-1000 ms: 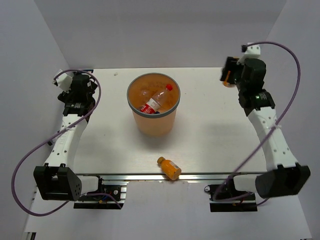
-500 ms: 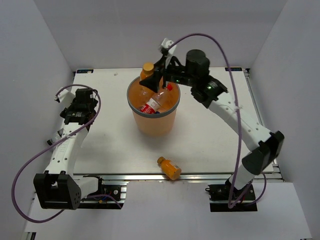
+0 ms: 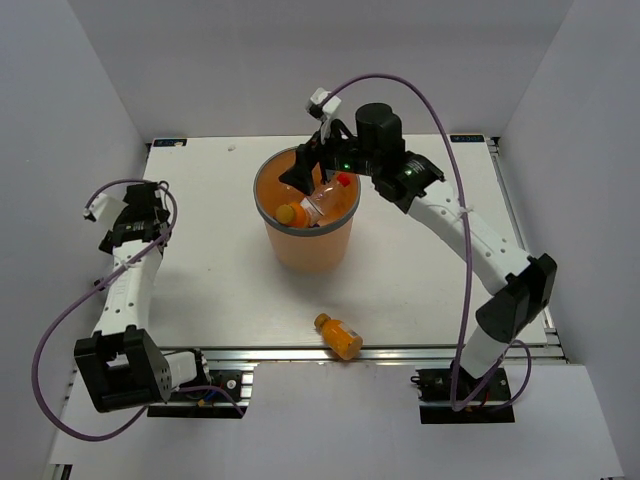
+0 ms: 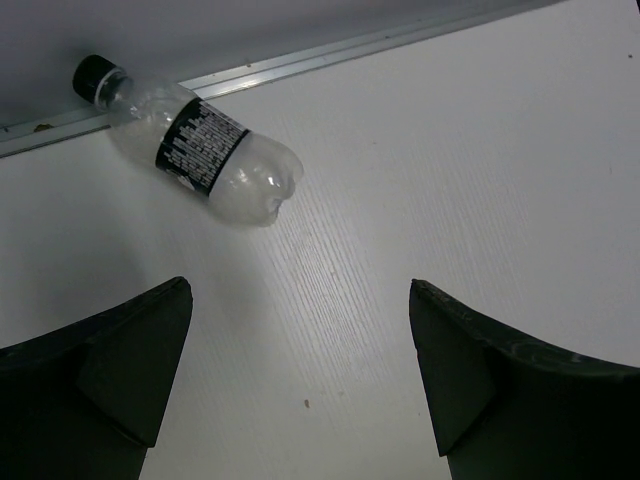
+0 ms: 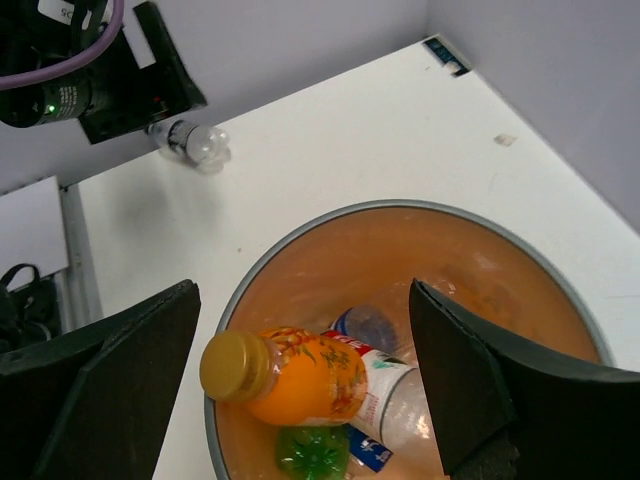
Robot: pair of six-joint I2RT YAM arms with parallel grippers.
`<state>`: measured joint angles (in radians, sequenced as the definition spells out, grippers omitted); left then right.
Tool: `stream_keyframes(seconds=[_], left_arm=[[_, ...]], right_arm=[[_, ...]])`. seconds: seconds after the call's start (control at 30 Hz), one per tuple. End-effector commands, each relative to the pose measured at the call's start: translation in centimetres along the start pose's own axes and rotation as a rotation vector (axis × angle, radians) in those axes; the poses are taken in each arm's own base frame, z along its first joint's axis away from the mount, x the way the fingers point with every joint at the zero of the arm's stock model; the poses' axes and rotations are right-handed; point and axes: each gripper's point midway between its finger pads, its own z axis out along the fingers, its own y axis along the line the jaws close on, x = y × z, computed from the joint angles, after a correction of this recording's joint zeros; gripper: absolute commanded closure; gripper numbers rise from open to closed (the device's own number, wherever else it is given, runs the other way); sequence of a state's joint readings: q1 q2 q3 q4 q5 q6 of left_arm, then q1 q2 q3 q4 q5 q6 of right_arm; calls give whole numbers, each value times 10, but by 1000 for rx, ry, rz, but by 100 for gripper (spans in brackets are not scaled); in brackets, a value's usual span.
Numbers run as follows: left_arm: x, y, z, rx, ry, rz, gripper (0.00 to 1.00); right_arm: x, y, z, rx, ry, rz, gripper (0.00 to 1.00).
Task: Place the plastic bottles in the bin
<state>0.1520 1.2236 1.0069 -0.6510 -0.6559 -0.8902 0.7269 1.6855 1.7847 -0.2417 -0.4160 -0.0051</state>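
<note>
Bench [image 3: 420,260], white, walled on the left, the back and the right. Wide bare surface right of centre and along the back edge. On the left side, bare surface lies between the bin and the left arm.

Bin [image 3: 305,250] stands upright, mid-bench, nearer the back edge. Inside it:
- an orange bottle [image 5: 290,378] on its side, on top
- a green bottle [image 5: 312,450] under it
- a red-label bottle [image 5: 390,395] just beside it
- part of another clear one [image 5: 365,325] deeper down

Right gripper [image 3: 298,180] hangs over the bin mouth. Its jaws are wide apart and hold nothing. The orange bottle lies below and between the fingers [image 5: 110,370], touching neither.

A second orange bottle [image 3: 338,336] lies on its side at the near edge, right up against the rail [image 3: 430,348] and well apart from both grippers.

Left gripper [image 4: 300,300] is low over the bench near the left edge, jaws spread and empty. A clear bottle [image 4: 195,150] with a dark label and black cap lies on its side against that edge. It is ahead of the fingertips and off to one side, not touching them.
</note>
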Motion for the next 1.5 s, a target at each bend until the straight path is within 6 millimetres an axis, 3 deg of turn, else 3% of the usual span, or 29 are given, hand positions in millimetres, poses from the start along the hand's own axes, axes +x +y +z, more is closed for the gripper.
stream_keyframes(seconds=[0.0,0.17,0.23,0.4,0.57,0.77,0.93,1.07,1.13,1.2,1.27,1.3,1.37,1.4,1.47], left_arm=[[-3,11,11,-21,30,-25,2],[-17,31,27,-127,7,-45,2],[-14,46,35,-177,48,-85,2],[18,57,66,-208,181,-238,2],[34,64,95,-277,234,-377,2],[46,74,126,-378,202,-464,2],[53,74,146,-407,208,-449,2],[72,75,147,-394,265,-434,14],[71,72,142,-367,274,-438,33],[61,56,131,-265,288,-428,44],[50,36,119,-149,301,-388,48],[36,8,102,-28,292,-377,48],[17,-27,78,128,257,-324,50],[0,-61,46,267,224,-293,50],[-19,-103,5,443,167,-202,50]], right_arm=[[-59,4,-41,90,-132,-116,11],[-59,-5,-72,214,-142,-170,11],[-53,-19,-84,308,-132,-178,11],[-39,-41,-121,486,-111,-194,11],[-37,-54,-158,587,-98,-202,11],[-12,-69,-184,672,-49,-186,11],[-3,-73,-187,673,-34,-175,11],[-1,-76,-186,672,-44,-157,11],[-1,-78,-187,681,-59,-136,11],[4,-79,-185,675,-68,-121,11],[12,-82,-187,687,-78,-86,11],[25,-85,-186,698,-59,-61,11],[37,-87,-189,714,-64,19,11],[54,-87,-187,712,-46,64,11],[65,-84,-190,711,-55,124,11]])
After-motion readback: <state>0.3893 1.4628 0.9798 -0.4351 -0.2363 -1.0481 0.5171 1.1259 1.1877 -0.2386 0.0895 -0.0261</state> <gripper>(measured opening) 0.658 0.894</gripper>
